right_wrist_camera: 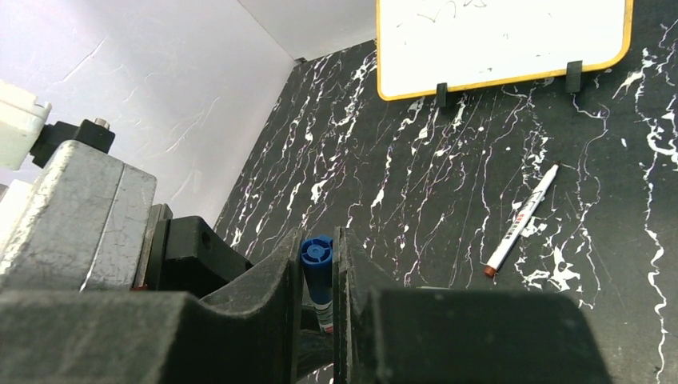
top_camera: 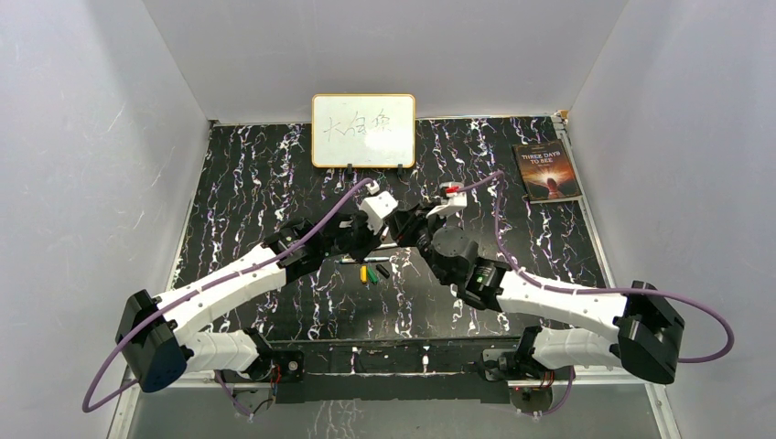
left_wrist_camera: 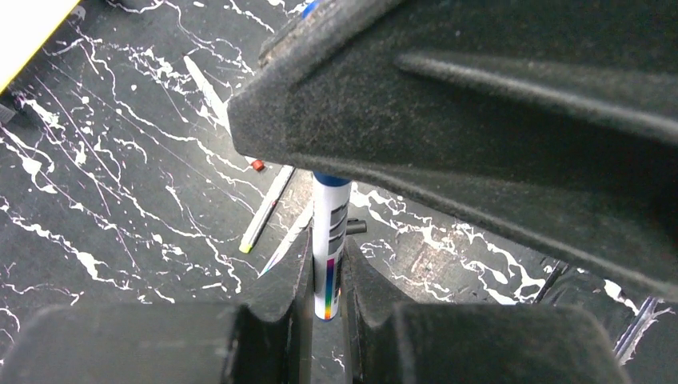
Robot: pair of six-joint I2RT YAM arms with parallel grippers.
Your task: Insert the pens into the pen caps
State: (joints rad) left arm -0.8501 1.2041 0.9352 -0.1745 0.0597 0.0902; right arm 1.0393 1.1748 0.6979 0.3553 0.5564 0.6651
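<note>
My left gripper (left_wrist_camera: pixel 326 272) is shut on a whitish pen (left_wrist_camera: pixel 329 248) with a rainbow stripe. My right gripper (right_wrist_camera: pixel 318 264) is shut on the blue cap (right_wrist_camera: pixel 317 254), which sits on that pen's far end (left_wrist_camera: pixel 330 179). The two grippers meet tip to tip above the table's middle (top_camera: pixel 403 234). The yellow cap (top_camera: pixel 363 273), green cap (top_camera: pixel 372 273) and black cap (top_camera: pixel 382 271) lie just in front of them. Two more pens (left_wrist_camera: pixel 265 210) lie below on the table. A third pen with a reddish tip (right_wrist_camera: pixel 521 220) lies apart.
A whiteboard (top_camera: pixel 363 130) stands at the back middle on small black feet. A book (top_camera: pixel 547 171) lies at the back right. White walls close in the black marbled table (top_camera: pixel 256 183) on three sides.
</note>
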